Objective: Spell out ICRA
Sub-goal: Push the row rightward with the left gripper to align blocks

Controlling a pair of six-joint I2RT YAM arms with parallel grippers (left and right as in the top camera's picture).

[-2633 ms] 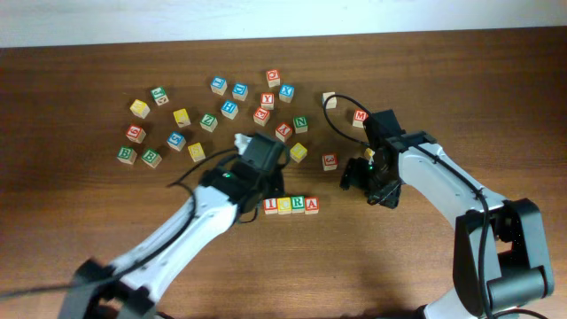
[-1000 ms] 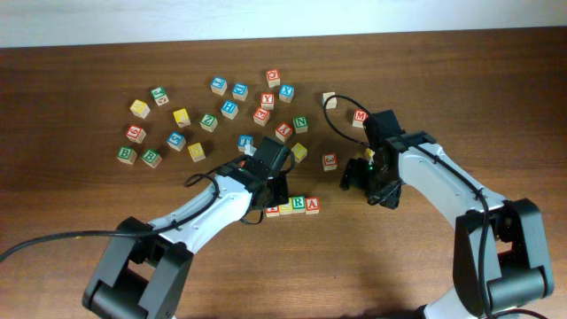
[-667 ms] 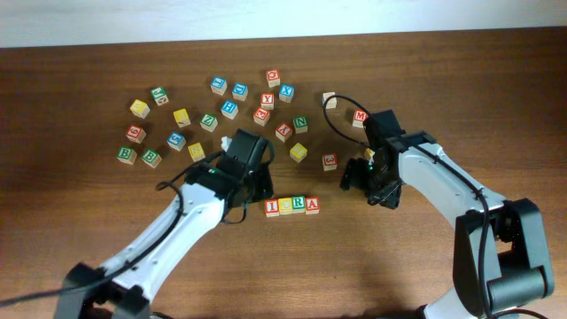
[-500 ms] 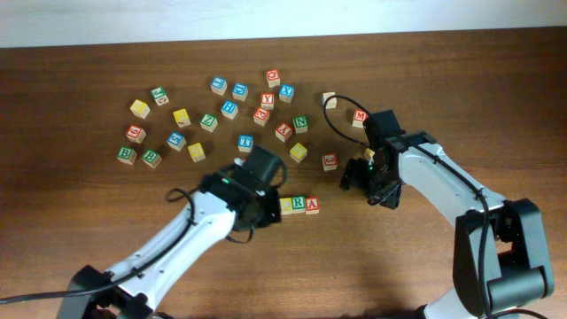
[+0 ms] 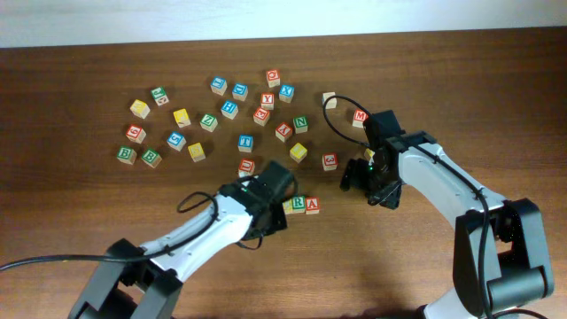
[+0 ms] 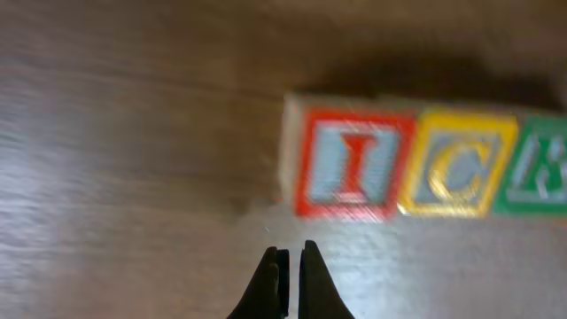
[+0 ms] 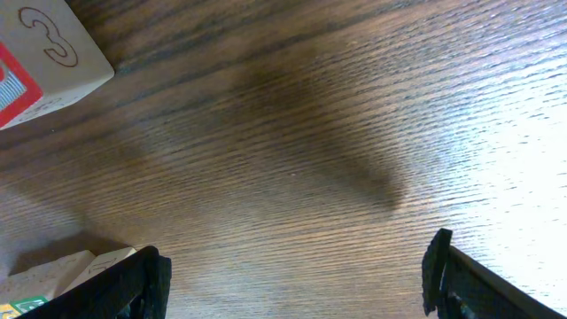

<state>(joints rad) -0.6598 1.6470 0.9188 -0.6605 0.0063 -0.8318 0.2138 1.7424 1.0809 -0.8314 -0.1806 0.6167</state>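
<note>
Gently now: I (image 6: 350,164), C (image 6: 456,168), R (image 6: 536,173) and A (image 5: 312,205) sit touching in a row on the table (image 6: 133,133). My left gripper (image 6: 285,276), pinched closed and empty, hangs just beside I; any squaring nudge should be light. My right gripper (image 7: 292,279) stands spread wide, empty.

This looks like a robotics lab bench. Two white jointed manipulators, the left arm (image 5: 208,229) and the right arm (image 5: 438,177), reach over a dark wood-grain table (image 5: 80,230). Black cables (image 5: 325,113) trail in the open (one loops just beside the right wrist). Lettered wooden cubes (image 5: 229,109) lie scattered across the tabletop, and a plain pale wall (image 5: 266,18) runs along the far edge.
</note>
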